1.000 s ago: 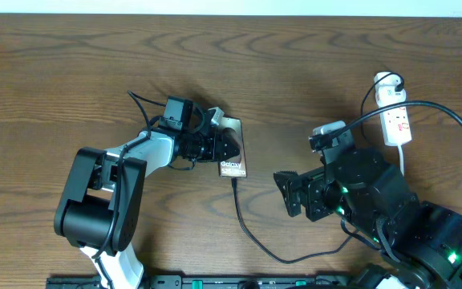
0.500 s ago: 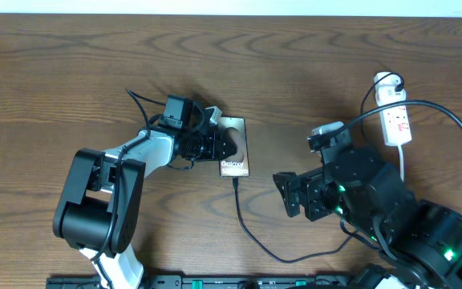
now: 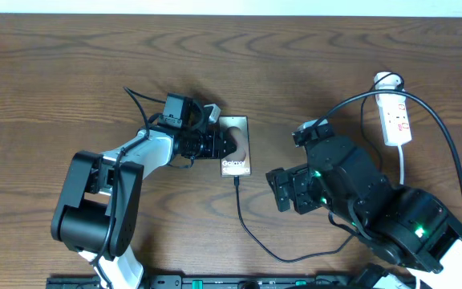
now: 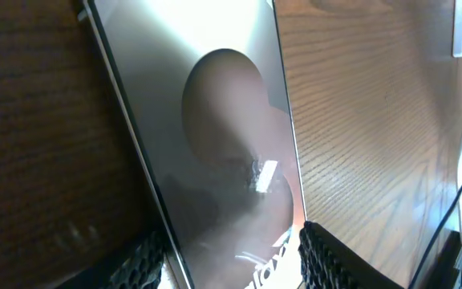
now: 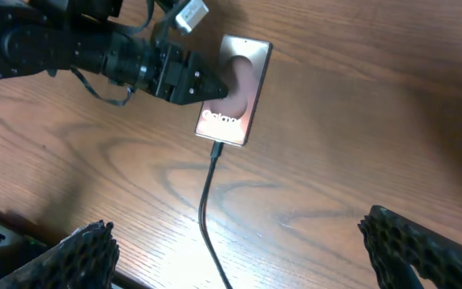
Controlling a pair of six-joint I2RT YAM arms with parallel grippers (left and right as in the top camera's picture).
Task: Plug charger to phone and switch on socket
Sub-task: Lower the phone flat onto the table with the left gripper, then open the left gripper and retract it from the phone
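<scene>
The phone (image 3: pixel 237 136) lies on the table left of centre, its "Galaxy" end toward me. It fills the left wrist view (image 4: pixel 215 120) and shows in the right wrist view (image 5: pixel 243 80). My left gripper (image 3: pixel 228 148) reaches in from the left and is part open at the phone. The charger cable (image 3: pixel 247 229) runs from the phone's near edge, where its tip (image 5: pixel 216 149) meets the phone. It loops right and up to the socket (image 3: pixel 397 122) at the far right. My right gripper (image 3: pixel 283 191) is open and empty above the cable (image 5: pixel 259 249).
A black plug (image 3: pixel 387 80) sits at the socket's far end and a white cord (image 3: pixel 403 164) trails from its near end. The right arm's body covers the table at lower right. The table's front edge holds a black rail (image 3: pixel 215 282).
The phone has turned from a tilt to nearly square with the table. My right arm has shifted a little left and back.
</scene>
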